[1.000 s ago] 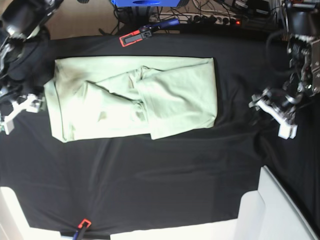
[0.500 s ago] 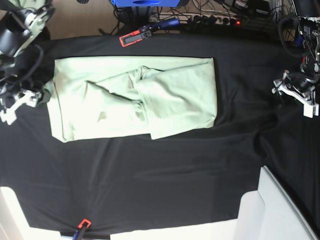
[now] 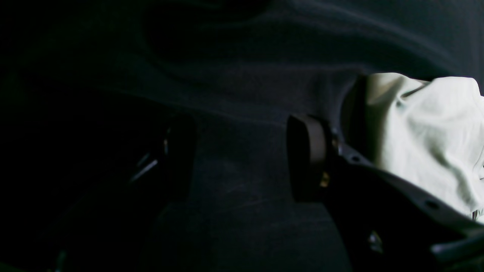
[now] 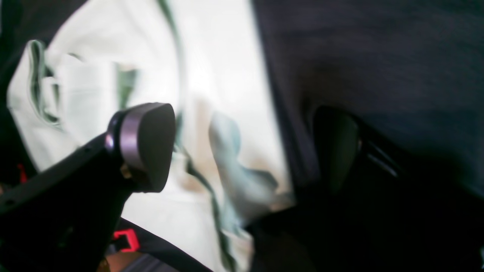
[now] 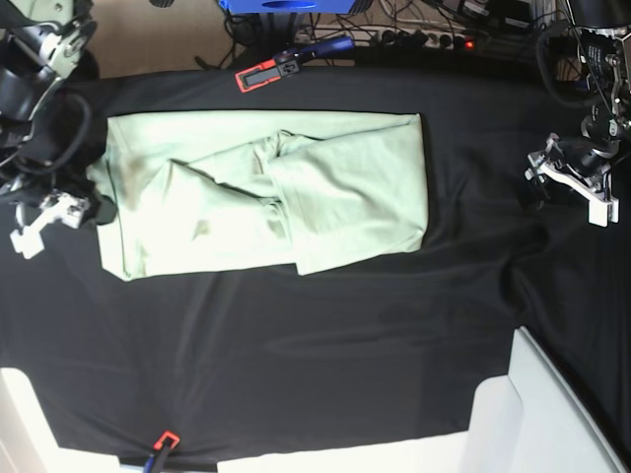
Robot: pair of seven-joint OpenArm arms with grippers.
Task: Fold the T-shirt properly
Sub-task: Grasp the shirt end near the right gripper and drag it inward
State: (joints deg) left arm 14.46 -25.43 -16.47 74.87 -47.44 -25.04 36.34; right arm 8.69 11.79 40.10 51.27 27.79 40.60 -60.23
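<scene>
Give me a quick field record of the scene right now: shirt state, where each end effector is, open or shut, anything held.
T-shirt: lies flat on the black cloth, partly folded into a rough rectangle, sleeves tucked over the middle
Left end effector: off the shirt's far side, over bare cloth, open, empty
Right end effector: just beside the shirt's other short edge, open wide, empty
Clamps: one red clamp at the cloth's far edge, another at the near edge
Contact with shirt: none visible

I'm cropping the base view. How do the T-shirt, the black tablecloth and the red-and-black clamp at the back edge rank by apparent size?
1. Black tablecloth, covering most of the view.
2. T-shirt.
3. Red-and-black clamp, by far the smallest.
</scene>
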